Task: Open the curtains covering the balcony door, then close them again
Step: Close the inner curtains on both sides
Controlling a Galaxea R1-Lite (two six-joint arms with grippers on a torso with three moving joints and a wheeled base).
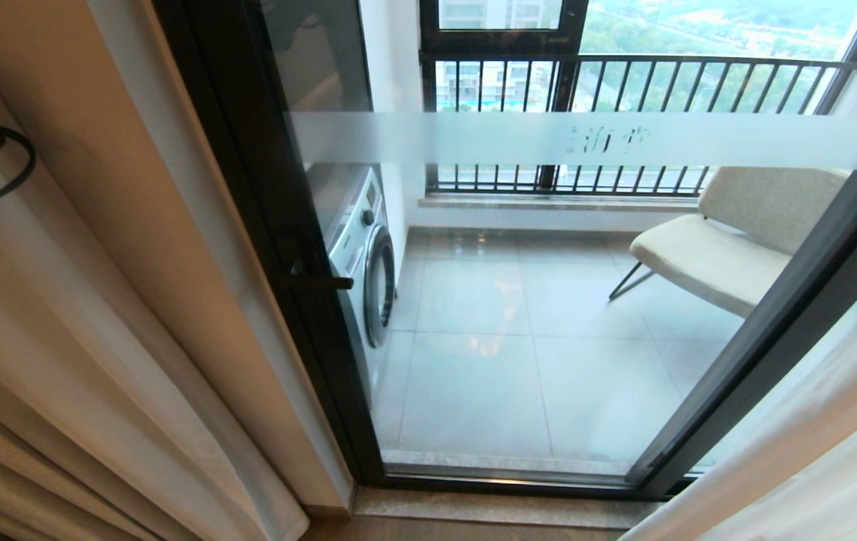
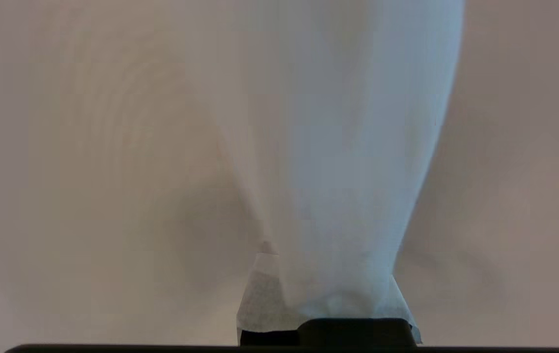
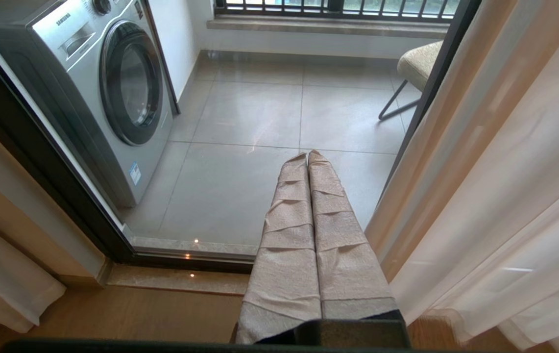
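Left curtains (image 1: 98, 315): bunched along the frame's left edge; soft, light, slippery pleats.
Left tool (image 2: 328, 314): clamped on a fold of sheer.
Balcony door (image 1: 548, 300): centre, uncovered.
Right tool (image 3: 308, 162): shut, empty.
Hold: gather several pleats at the edge.

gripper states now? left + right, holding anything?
Left gripper: shut on the sheer curtain.
Right gripper: shut, holding nothing, parked in front of the balcony door.
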